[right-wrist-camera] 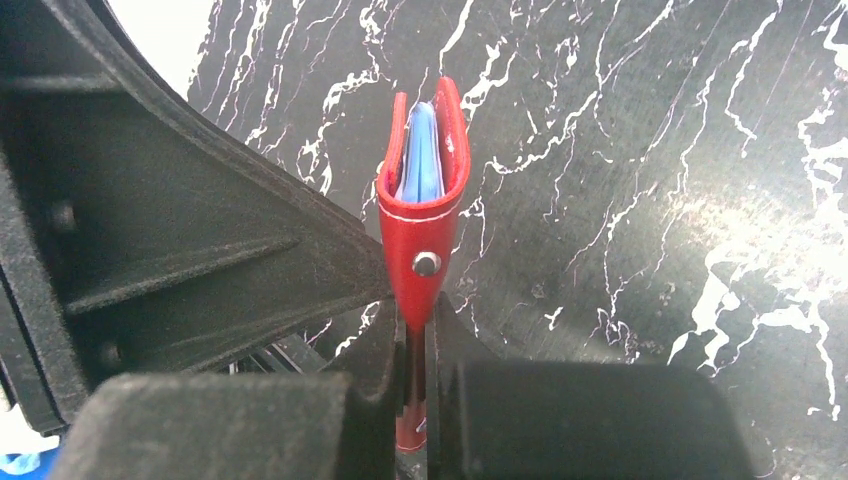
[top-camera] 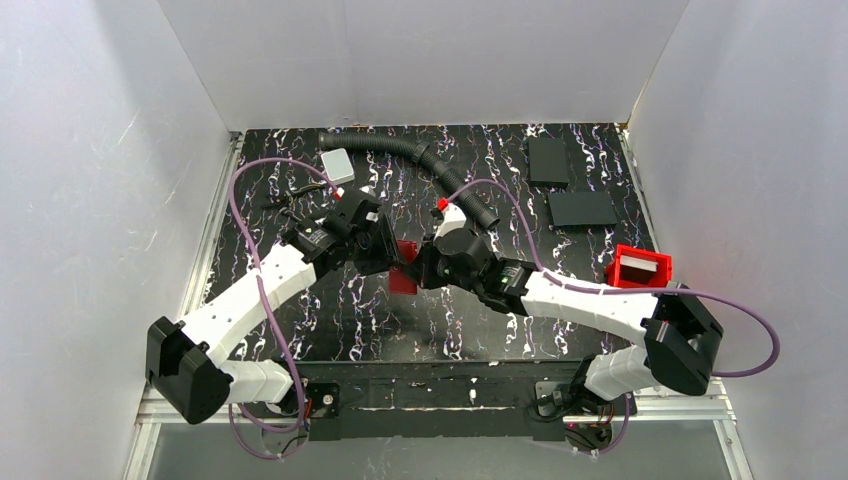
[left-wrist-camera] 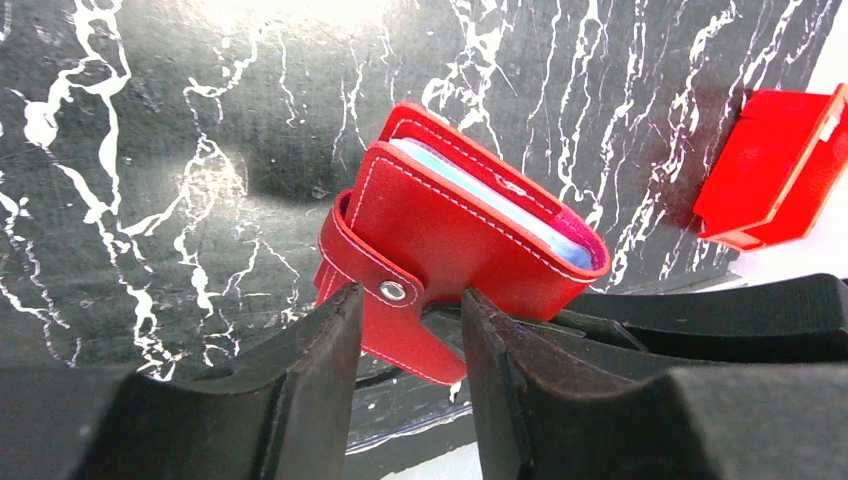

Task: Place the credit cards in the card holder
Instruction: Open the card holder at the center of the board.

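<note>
Cards (right-wrist-camera: 422, 150) barely show inside card holder (right-wrist-camera: 428, 225) clamped by right gripper (right-wrist-camera: 415, 325); left gripper (left-wrist-camera: 408, 305) gapes around clasp (left-wrist-camera: 393, 291).

overhead looks down; close wrist views share the card holder (left-wrist-camera: 450, 240).

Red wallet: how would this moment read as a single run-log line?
wallet: folded, blue cards inside | right pincer: shut on wallet | left pincer: astride clasp tab, grip unclear
</note>
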Controlling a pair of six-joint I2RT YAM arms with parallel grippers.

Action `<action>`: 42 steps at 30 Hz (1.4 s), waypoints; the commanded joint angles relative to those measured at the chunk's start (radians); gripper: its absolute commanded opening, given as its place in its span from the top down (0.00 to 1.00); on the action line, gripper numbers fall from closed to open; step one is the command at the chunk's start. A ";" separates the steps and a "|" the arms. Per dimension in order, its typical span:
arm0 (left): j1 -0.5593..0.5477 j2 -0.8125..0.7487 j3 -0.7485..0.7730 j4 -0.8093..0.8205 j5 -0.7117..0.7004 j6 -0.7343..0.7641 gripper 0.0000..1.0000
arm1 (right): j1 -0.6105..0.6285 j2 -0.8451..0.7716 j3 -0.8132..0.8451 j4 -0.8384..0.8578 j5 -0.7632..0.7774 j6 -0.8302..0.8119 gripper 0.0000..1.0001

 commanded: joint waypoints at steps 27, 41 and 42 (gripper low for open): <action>-0.010 -0.065 -0.065 -0.010 -0.038 0.084 0.74 | 0.009 -0.132 0.076 0.219 -0.041 0.102 0.99; -0.005 -0.069 -0.039 -0.091 -0.166 0.151 1.00 | 0.009 -0.181 0.136 0.107 0.055 0.042 0.99; -0.001 -0.071 -0.031 -0.109 -0.186 0.158 1.00 | 0.009 -0.184 0.138 0.078 0.068 0.027 0.99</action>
